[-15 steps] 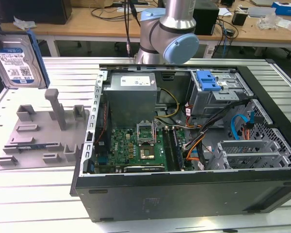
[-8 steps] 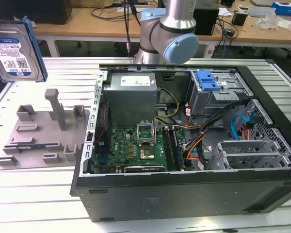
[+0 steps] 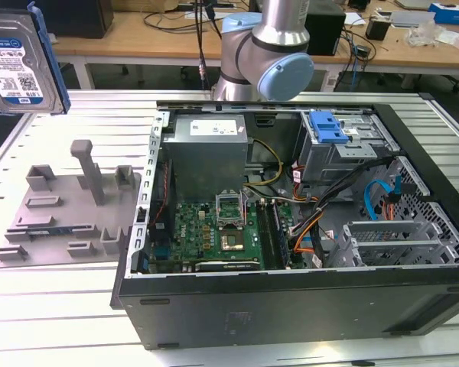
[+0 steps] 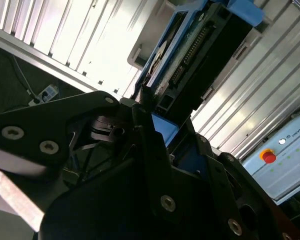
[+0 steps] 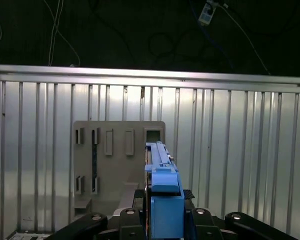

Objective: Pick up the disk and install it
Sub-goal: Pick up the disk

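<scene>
One disk [image 3: 19,57] hangs on edge at the exterior view's upper left, well clear of the grey holder [image 3: 61,222]. In the first wrist view the gripper [image 5: 164,215] is clamped on its blue frame, likely to spare the drive's faces.

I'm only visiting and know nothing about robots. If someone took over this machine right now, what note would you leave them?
Gripper: shut on the disk, clamping its blue-framed edge.
Disk: held in the air over the grey holder plate, to the exterior view's left of the open computer case.
Done: the disk is picked up, clear of the plate.
Left: the install; the disk is not yet in the case.
</scene>
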Available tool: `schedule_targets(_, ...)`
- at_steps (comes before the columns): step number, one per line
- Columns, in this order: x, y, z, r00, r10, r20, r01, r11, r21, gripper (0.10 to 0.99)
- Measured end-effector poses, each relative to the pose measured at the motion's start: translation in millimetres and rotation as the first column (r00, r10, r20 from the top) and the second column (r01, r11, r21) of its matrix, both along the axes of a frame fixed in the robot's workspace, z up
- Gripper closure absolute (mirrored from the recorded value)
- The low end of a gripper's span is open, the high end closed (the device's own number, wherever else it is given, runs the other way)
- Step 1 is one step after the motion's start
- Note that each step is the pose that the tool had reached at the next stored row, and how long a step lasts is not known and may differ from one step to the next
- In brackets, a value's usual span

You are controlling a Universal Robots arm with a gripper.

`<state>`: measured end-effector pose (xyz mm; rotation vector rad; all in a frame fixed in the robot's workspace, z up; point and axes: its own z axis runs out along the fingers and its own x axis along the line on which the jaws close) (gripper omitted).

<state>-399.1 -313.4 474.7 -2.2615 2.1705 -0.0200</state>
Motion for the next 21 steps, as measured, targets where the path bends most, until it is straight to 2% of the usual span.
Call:
schedule_targets(1,0.8,-0.4,0.1,1.0000,0.000,-0.0001,0.000,1.0000,0.000,0.714)
schedule_targets(2,14.6,-4.1,2.5,1.0000,0.000,-0.0001,0.000,1.0000,-0.003,0.714)
schedule_targets(4,17.4,-4.7,3.5,1.0000,-0.001,0.0001,0.001,1.0000,-0.003,0.714)
schedule_targets(11,47.3,-8.4,8.7,1.0000,-0.001,0.0016,0.001,1.0000,-0.003,0.714)
schedule_targets(21,75.6,-12.8,10.3,0.9999,0.000,0.0140,0.001,1.0000,-0.003,0.714)
